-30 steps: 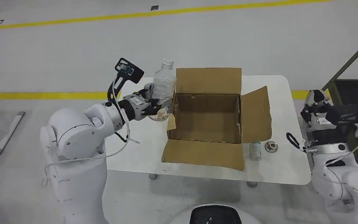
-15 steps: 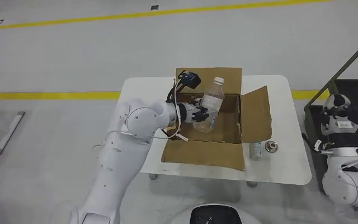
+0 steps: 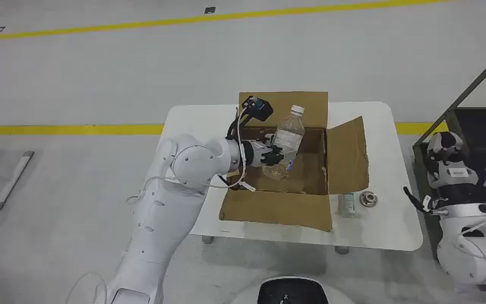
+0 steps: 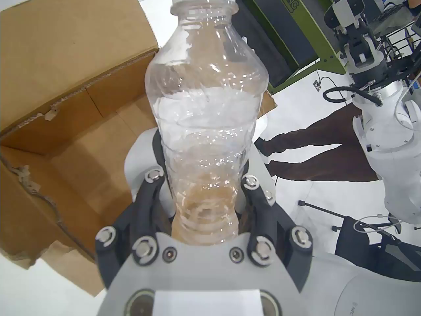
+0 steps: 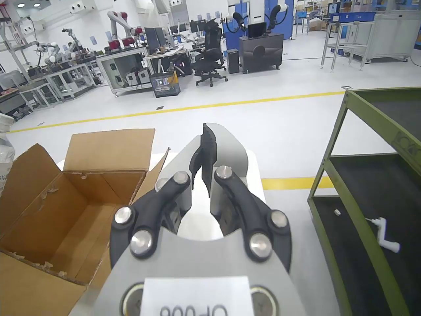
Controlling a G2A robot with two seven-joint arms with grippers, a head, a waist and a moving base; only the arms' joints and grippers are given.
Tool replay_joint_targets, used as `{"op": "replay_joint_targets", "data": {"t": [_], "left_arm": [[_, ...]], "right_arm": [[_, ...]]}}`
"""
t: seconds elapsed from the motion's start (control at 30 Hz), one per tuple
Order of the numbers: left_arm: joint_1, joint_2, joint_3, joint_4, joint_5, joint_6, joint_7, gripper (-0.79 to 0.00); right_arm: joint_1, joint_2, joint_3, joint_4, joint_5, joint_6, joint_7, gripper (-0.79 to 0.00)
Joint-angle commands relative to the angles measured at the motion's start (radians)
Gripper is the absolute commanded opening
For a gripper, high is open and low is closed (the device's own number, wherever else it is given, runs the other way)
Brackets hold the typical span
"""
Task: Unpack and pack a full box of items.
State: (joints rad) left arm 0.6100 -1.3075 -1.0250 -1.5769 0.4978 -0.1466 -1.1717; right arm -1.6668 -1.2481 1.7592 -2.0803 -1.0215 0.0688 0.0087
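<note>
One bottle [image 3: 285, 143] hangs tilted over the open box [image 3: 277, 207], left pincer [image 3: 270, 157] clamped on its lower end, not released yet. Box floor looks bare, so packing has barely begun, I'd say. Small container [image 3: 347, 204] and round fitting [image 3: 369, 199] wait on the desk [image 3: 380, 228]. Right pincer [image 5: 205, 162] closed, empty.

Left gripper [image 3: 266, 158] is clamped on a clear bottle [image 3: 286, 143], held tilted over the open cardboard box [image 3: 282, 109] on the white worktop [image 3: 190, 125]. A small container [image 3: 347, 204] lies just beside the box.
</note>
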Motion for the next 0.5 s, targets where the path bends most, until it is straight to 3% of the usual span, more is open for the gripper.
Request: {"op": "replay_joint_targets", "data": {"t": [0.0, 0.23, 0.47], "left_arm": [[0.005, -0.003, 0.028, 0.020, 0.040, 0.008, 0.024, -0.785], [-0.072, -0.044, 0.167, 0.186, 0.072, 0.155, 0.066, -0.785], [-0.160, -0.100, 0.234, 0.427, -0.058, 0.297, 0.106, -0.785]], "right_arm": [[0.001, -0.001, -0.003, 0.002, -0.004, -0.002, 0.000, -0.785], [0.004, -0.002, 0.000, 0.002, -0.012, -0.011, 0.009, -0.785], [0.001, -0.004, 0.005, -0.005, -0.002, -0.014, 0.015, -0.785]]}}
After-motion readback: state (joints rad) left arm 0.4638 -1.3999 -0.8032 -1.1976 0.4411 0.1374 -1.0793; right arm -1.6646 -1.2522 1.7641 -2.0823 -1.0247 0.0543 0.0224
